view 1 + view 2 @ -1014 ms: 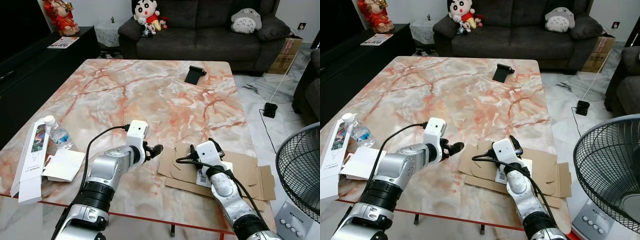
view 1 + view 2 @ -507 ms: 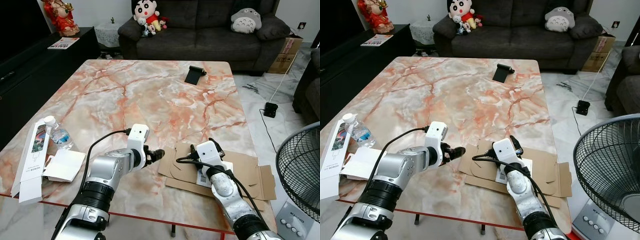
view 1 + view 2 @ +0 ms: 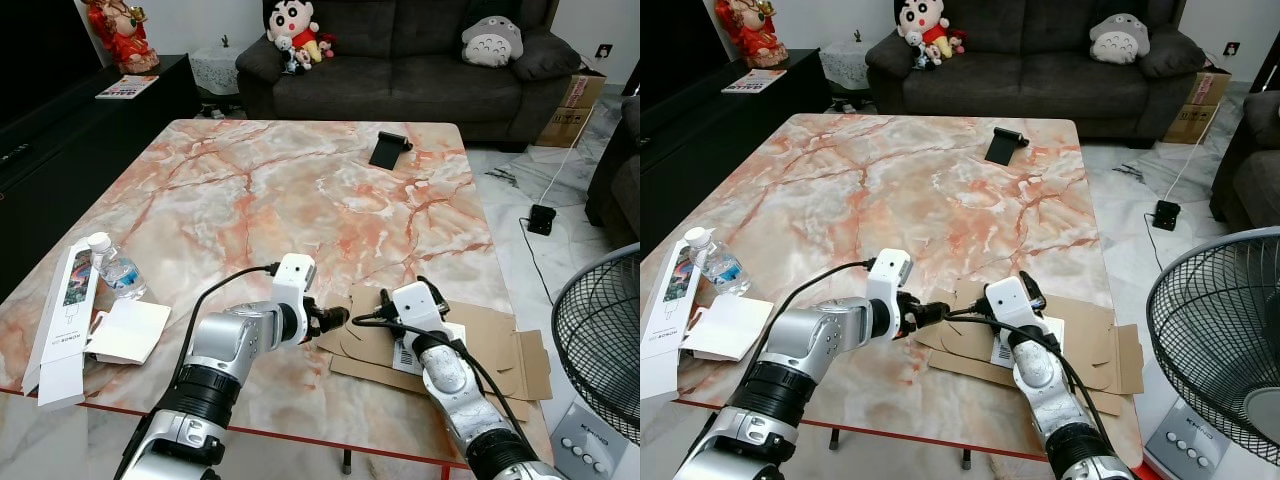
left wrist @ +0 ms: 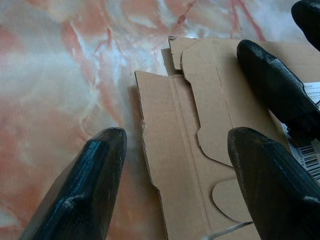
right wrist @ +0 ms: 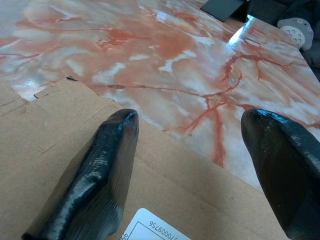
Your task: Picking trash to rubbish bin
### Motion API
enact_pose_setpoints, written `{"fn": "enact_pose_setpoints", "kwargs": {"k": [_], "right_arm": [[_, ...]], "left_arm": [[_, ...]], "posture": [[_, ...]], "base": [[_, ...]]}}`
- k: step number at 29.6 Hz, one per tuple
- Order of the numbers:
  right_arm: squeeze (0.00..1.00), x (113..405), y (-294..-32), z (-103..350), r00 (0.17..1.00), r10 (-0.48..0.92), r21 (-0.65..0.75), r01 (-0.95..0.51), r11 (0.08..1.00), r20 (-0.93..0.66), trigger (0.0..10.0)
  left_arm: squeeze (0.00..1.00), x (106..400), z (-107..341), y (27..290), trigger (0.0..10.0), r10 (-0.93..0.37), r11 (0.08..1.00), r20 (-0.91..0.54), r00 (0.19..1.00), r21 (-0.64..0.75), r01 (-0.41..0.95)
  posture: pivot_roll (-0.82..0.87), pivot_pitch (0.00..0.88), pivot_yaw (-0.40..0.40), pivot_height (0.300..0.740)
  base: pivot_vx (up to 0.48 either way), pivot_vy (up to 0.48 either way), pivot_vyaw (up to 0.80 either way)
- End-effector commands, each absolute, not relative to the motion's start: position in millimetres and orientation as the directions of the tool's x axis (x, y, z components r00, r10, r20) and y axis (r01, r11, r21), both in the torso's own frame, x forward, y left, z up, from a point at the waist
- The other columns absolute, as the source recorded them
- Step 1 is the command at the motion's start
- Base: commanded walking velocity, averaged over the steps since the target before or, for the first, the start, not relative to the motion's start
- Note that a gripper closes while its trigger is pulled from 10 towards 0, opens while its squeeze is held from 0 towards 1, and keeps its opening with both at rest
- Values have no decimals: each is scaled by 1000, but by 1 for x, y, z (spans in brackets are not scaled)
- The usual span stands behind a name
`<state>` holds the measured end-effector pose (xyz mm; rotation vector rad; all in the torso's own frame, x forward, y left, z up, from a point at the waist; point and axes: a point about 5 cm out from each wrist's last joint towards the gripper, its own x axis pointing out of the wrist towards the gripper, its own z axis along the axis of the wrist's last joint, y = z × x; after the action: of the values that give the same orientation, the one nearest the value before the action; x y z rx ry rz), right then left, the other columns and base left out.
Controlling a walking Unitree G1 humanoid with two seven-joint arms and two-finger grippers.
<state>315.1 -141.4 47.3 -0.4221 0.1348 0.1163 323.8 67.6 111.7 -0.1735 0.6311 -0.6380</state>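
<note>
On the marble table (image 3: 250,190), near its front right corner, the flattened cardboard (image 3: 480,345) lies flat, not yet lifted. From the left eye view, the left gripper (image 3: 335,318) sits at the cardboard's left edge and the right gripper (image 3: 400,290) rests over its middle, beside the white label (image 3: 405,355). A water bottle (image 3: 112,266) and white boxes (image 3: 70,325) wait at the table's left edge; a fan (image 3: 600,330) stands off to the right.

Right eye view: same arrangement; no rubbish bin can be made out.

Left wrist view: fingers (image 4: 82,190) spread wide, one over bare marble, the other over cardboard, straddling the edge without gripping.

Right wrist view: fingers (image 5: 107,170) spread apart, low over the cardboard, holding nothing.

Assessment: the task is at its start. Grasp, carry and disposal all remain, as do the other items.
</note>
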Motion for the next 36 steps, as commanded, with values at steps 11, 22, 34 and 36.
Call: {"fn": "enact_pose_setpoints", "kwargs": {"k": [11,22,34,36], "right_arm": [[0,312,-141,41,979,83,-393,-152,907,-187,10000],[0,312,-141,42,979,83,-400,-152,904,-184,10000],[0,312,-143,42,980,77,-401,-147,904,-186,10000],[0,312,-143,42,980,76,-401,-146,904,-186,10000]], "left_arm": [[0,320,114,61,10000,-637,770,-480,603,-384,509],[0,321,115,57,10000,-650,760,-470,598,-412,502],[0,320,111,62,0,-635,773,-482,604,-416,480],[0,320,110,62,0,-633,774,-484,605,-415,478]], "posture": [[-78,1,80,740],[-81,7,79,740],[-74,17,75,740],[-74,17,75,740]], "base": [[0,0,0],[0,0,0],[0,0,0],[0,0,0]]}}
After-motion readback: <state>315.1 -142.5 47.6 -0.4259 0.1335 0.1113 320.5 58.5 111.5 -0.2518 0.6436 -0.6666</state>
